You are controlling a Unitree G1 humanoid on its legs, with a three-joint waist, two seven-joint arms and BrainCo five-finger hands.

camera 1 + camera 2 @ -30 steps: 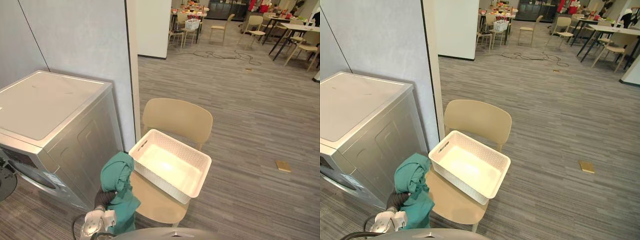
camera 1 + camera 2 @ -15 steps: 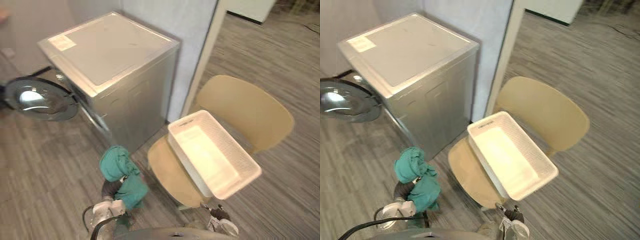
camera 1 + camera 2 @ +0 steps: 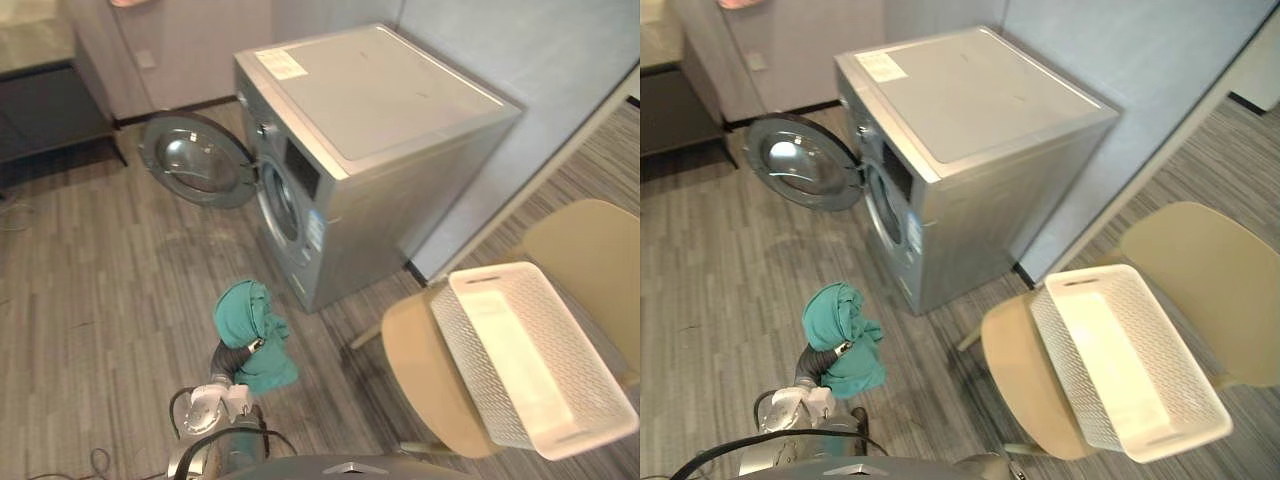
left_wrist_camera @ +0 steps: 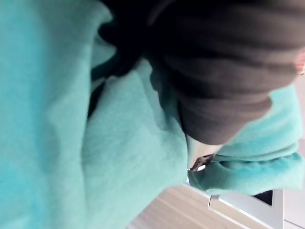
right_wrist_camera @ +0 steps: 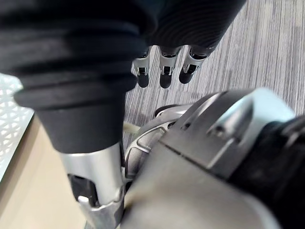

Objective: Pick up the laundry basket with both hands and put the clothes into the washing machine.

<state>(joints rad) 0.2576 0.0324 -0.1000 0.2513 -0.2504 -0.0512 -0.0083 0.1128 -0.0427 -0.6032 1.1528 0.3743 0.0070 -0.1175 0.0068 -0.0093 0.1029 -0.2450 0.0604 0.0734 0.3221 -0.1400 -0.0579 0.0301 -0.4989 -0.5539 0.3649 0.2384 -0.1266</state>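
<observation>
- One grey plank floor (image 3: 90, 290) carries everything here, and a pale grey wall (image 3: 530, 50) rises behind the machine.
- One silver washing machine (image 3: 385, 120) stands on the floor with its back to that wall. Its round door (image 3: 195, 160) stands wide open to one side of the front. This leaves the dark drum opening (image 3: 283, 200) uncovered.
- One beige chair (image 3: 440, 380) stands on the floor near the machine's side, apart from it.
- One white laundry basket (image 3: 540, 370) sits upright on the chair's seat. It lies toward the seat's back edge by the backrest, and the seat's front edge is bare. A handle slot shows at each short end.
- One teal garment (image 3: 252, 330) hangs bunched above the floor. It is in front of the machine's front face, near the open door, and touches neither.
- The left hand (image 4: 224, 95) carries the garment, and its dark ribbed cover comes out from under the teal cloth. The cloth wraps over the hand, which grips it.
- The right hand (image 5: 164, 67) hangs over the floor just beside the chair seat's edge. Its fingers (image 5: 143, 71) are straight and relaxed, holding nothing.
</observation>
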